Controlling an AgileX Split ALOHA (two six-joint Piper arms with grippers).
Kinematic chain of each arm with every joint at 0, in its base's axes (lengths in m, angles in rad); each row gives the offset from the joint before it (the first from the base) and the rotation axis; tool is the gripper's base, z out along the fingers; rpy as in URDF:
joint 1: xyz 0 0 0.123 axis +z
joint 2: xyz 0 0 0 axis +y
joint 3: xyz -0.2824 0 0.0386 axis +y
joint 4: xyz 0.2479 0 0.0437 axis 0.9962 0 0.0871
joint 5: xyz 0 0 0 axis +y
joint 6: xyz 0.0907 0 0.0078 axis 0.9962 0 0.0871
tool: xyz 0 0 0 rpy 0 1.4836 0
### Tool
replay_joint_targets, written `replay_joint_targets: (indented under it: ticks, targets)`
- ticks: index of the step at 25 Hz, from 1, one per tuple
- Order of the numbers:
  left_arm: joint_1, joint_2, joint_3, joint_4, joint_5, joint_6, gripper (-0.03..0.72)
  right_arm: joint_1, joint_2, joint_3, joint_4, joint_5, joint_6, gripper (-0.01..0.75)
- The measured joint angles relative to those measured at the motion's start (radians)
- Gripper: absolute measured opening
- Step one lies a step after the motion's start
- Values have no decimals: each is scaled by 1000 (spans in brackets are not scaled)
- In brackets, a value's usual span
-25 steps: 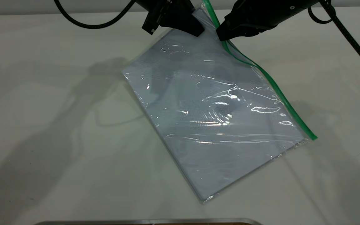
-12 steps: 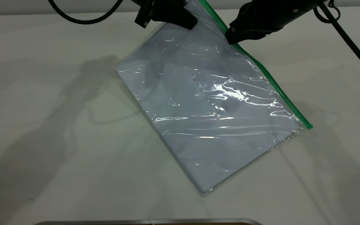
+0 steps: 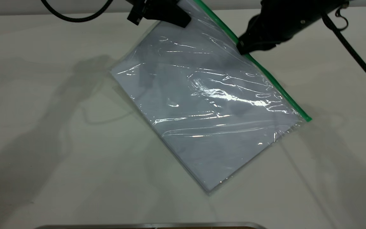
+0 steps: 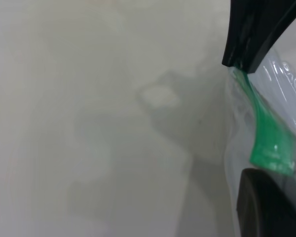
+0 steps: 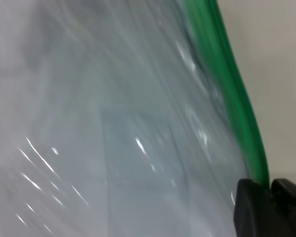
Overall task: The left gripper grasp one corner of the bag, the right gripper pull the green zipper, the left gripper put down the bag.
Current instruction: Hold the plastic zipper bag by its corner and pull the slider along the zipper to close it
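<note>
Zipper (image 3: 265,71) pull underway: right gripper (image 3: 243,49), jaws pinched on it, should slide straight along while left gripper (image 3: 170,17), clamping the corner (image 4: 269,143), keeps bag (image 3: 208,108) taut.

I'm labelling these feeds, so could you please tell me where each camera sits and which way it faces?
Exterior: above the table, facing both arms; shows the bag, left gripper, right gripper.
Left wrist: on the left arm, looking along its fingers at the bag's corner.
Right wrist: on the right arm, looking past its fingers along the zipper.
Shared: all show the zipper.
</note>
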Motion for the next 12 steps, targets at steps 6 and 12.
replay_joint_targets:
  ticks: [6,12]
  targets:
    - [32,0,0,2,20,-13,53,-4,1,45,0,-47,0,35]
    - [43,0,0,21,38,-15,53,-20,1,80,0,-61,0,35]
